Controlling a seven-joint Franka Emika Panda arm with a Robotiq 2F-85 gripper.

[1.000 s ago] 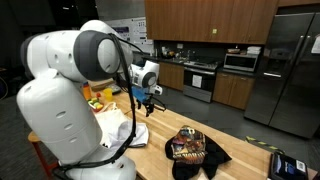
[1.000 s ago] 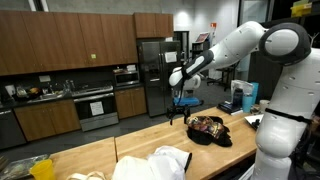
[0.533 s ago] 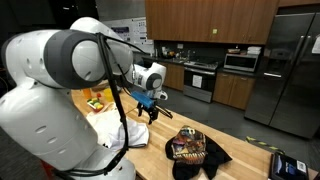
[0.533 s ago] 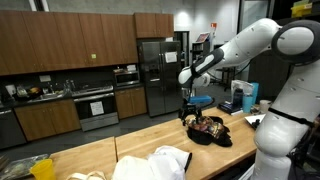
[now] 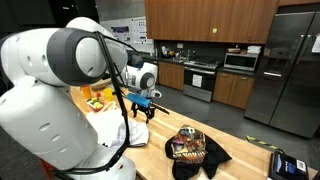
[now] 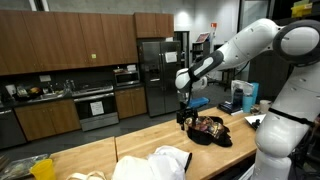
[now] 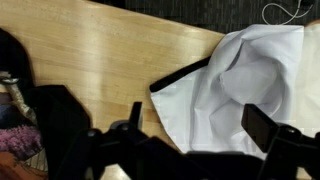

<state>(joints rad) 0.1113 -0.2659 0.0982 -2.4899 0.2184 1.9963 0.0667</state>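
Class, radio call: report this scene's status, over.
Jaws open, empty, over the counter. White cloth and dark bundle either side, untouched. No obstruction seen.

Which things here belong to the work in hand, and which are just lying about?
Work in hand: gripper, jaws open, above the counter; white cloth; dark patterned bundle.
Lying about: yellow items; dark box at the counter's end.
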